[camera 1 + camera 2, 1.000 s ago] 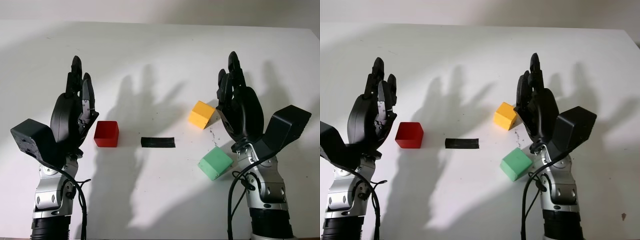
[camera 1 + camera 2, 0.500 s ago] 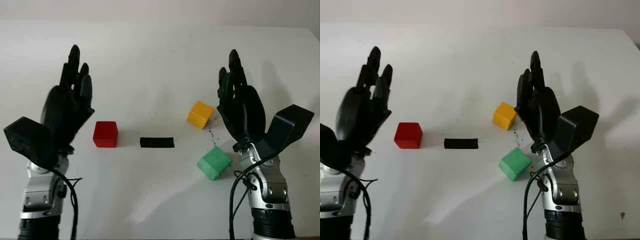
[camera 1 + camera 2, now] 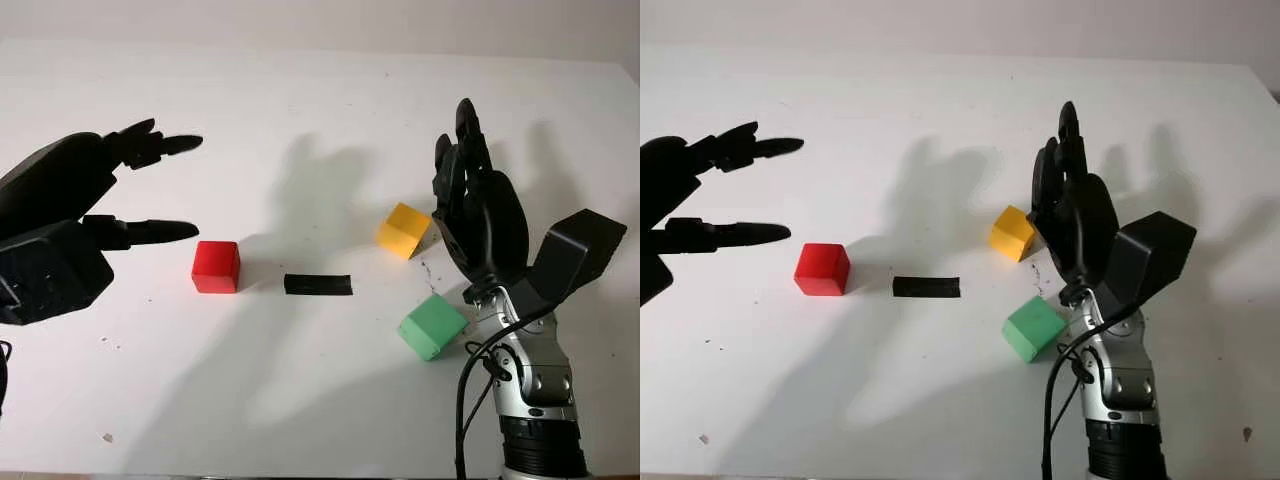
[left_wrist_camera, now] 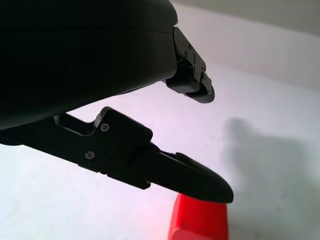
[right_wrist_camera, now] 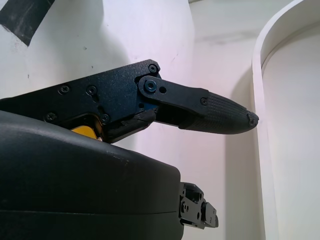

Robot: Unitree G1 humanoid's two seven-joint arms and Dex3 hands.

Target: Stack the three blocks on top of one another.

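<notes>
Since before, the left hand (image 3: 75, 215) has turned sideways, wide open, left of the red block (image 3: 216, 267) — bare table (image 3: 300, 110) beyond. Yellow block (image 3: 403, 229) and green block (image 3: 432, 326) lie beside the open right hand (image 3: 478, 215).

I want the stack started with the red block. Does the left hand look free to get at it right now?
Probably yes. The left hand is open, just beside the red block, its fingers pointing toward it. Nothing lies on the white table between them, and the black tape strip sits on the block's far side.
</notes>
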